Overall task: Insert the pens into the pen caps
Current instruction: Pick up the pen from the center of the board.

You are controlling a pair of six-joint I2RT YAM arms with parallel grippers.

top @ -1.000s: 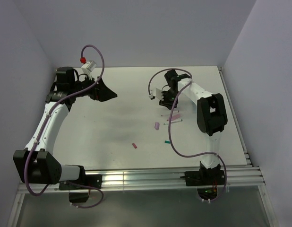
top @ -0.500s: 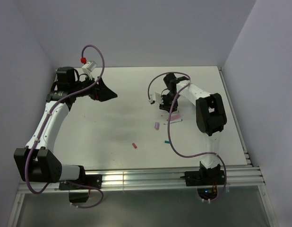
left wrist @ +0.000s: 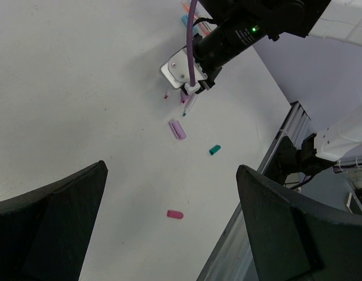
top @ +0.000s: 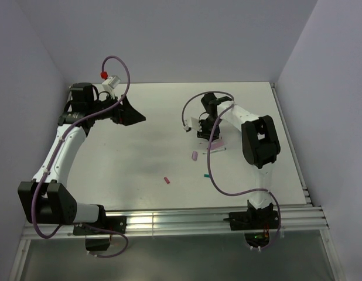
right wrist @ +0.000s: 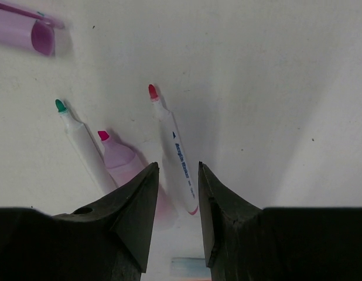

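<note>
The red-tipped pen (right wrist: 172, 149) lies flat on the worktop (top: 140, 152), right of centre and about midway between near and far, directly under the right arm's wrist. In the right wrist view its whitish barrel runs from the red tip, farther out, back to a tail end that sits in the gap between the right fingers (right wrist: 134, 216). Its long axis therefore lies roughly along the way those fingers point, so their closing would cross the barrel. The right fingers stand partly apart, one on each side of the tail, and appear clamped on nothing.

Just to the left of this pen in that view lie a pink pen (right wrist: 119, 161) and a green-tipped pen (right wrist: 81, 143), both angled much the same way. The pink one is close enough that the left-hand finger could catch it.

A lilac cap (top: 194, 156) lies a little nearer than the pens. A teal cap (top: 206, 174) and a pink cap (top: 167, 180) lie nearer again.

The left fingers (left wrist: 58, 216) are spread wide and empty, raised at the far left and well apart from every pen. The right arm is plainly the nearer one.

The top view hides the red-tipped pen under the wrist, and only the right wrist view shows how it sits in the gap. The left wrist view shows all three caps at once.
</note>
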